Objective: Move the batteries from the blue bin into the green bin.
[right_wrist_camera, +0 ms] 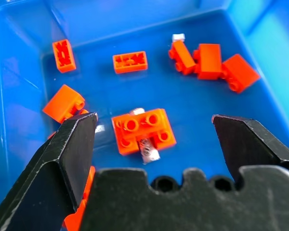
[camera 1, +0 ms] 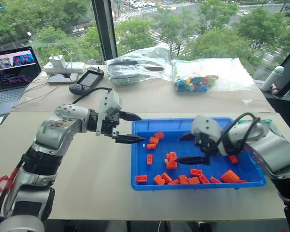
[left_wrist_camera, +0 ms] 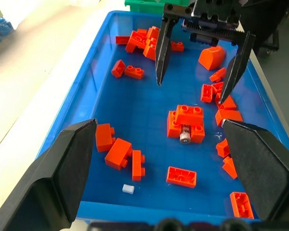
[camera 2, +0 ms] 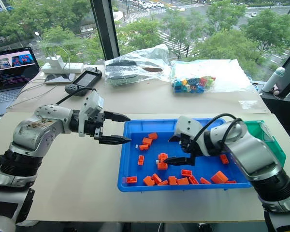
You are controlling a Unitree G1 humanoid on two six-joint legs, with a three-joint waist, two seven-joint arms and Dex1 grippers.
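beige table [camera 1: 87,164] set before tall windows looking down on trees and a street; on its far part a laptop [camera 1: 12,72], a white power strip [camera 1: 63,67], a black handheld controller [camera 1: 87,79], a clear bag with dark items [camera 1: 135,67] and a clear bag of coloured bricks [camera 1: 195,82]. nearer, to the right of centre, the blue bin [camera 1: 140,181], strewn with orange bricks [camera 1: 183,180], most of them along its near side and its left end. just beyond its far right corner, the green bin [camera 2: 270,140], largely hidden behind the right arm. in the middle of the blue bin, a small stack of orange bricks [left_wrist_camera: 185,122] with a slim silver battery [left_wrist_camera: 185,134] wedged under it, one round end showing. by the left end of the bin, beside a brick cluster, a small white-grey piece [left_wrist_camera: 128,188], too small to tell whether a battery. left gripper [camera 1: 125,128] hanging at the bin's left rim, pointing right, jaws spread wide, nothing between them. right gripper [camera 1: 190,148] over the middle of the blue bin, pointing left and downward toward the brick stack, jaws released and wide apart, empty, tips above the bin floor and clear of the stack. two grippers facing each other across the bin, well apart.
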